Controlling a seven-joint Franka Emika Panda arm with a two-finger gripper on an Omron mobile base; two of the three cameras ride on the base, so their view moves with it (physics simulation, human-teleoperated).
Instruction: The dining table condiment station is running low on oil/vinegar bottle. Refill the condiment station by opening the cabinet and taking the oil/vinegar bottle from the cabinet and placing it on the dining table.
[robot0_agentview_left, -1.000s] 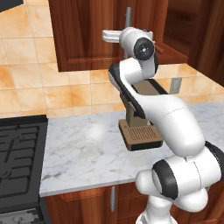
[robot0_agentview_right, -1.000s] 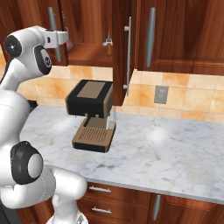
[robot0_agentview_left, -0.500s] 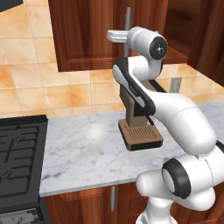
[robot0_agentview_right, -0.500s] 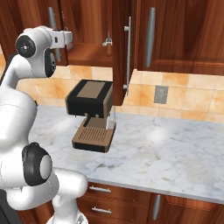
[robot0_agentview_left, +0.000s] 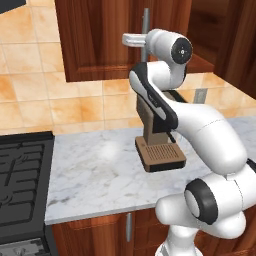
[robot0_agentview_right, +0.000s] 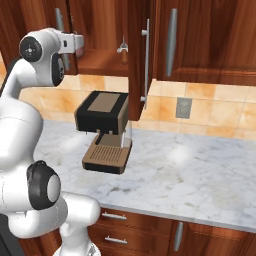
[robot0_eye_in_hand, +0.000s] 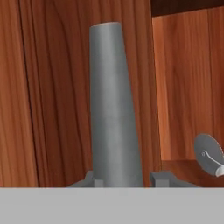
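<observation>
- High against the dark reddish-brown wooden wall cabinet (robot0_agentview_left: 105, 40), our white arm reaches up from the base and sets its pincer (robot0_eye_in_hand: 124, 180) on the long silver bar handle (robot0_eye_in_hand: 113, 109) of a door.
- In the hand view the two small grey fingertips (robot0_eye_in_hand: 162, 178) sit on either side of the handle's foot, and the pincer is clamped closed on the bar.
- The left base view shows the same handle (robot0_agentview_left: 145, 30) rising behind the white wrist, with the door's flat front to its left.
- From the right base view the cabinet door (robot0_agentview_right: 139, 60) stands ajar, edge-on to us, and the compartment behind it shows.
- On that shelf we make out a small thin-necked item (robot0_agentview_right: 123, 51), likely the oil/vinegar bottle; it is too small to tell for sure.
- Below, a black and tan coffee machine (robot0_agentview_right: 102, 131) stands on the white-grey marble bench (robot0_agentview_right: 200, 175), against the orange tiled wall (robot0_agentview_left: 60, 100).
- A black stove top (robot0_agentview_left: 20, 175) lies at the bench's left end in the left base view.
</observation>
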